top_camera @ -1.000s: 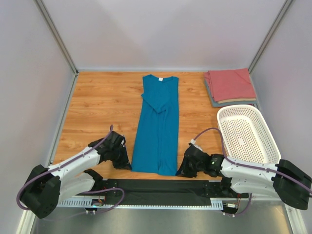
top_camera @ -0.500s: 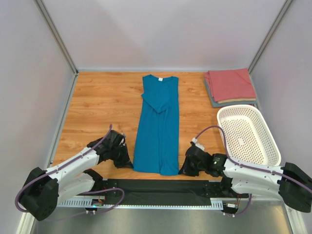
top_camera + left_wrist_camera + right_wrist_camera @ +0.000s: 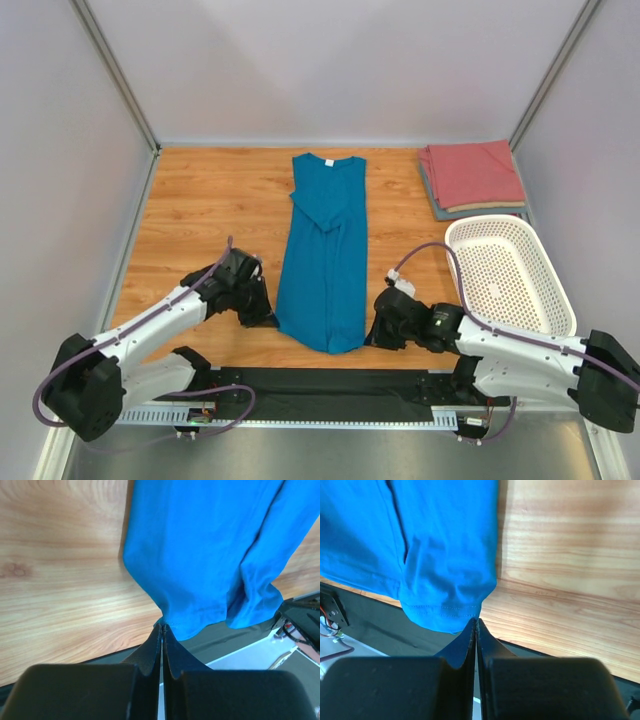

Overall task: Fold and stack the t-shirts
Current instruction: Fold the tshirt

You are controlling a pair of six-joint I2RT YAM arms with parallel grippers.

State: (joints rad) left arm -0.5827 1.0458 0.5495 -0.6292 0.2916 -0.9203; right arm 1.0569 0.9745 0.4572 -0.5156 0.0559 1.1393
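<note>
The teal-blue t-shirt lies on the wooden table as a long narrow strip, collar at the far end. My left gripper is shut on its near left hem corner, which the left wrist view shows pinched at the tips with blue cloth hanging beyond. My right gripper is shut on the near right hem corner, the stitched hem meeting its tips. The hem is raised off the table. A folded salmon-red t-shirt tops a grey-blue one at the back right.
A white perforated basket stands at the right, close to my right arm. A black mat runs along the near edge between the arm bases. Grey walls enclose the table on three sides.
Both grippers closed on the shirt's near hem corners. They then lifted the hem and drew it a little away from the near edge, bunching the strip's bottom end.
</note>
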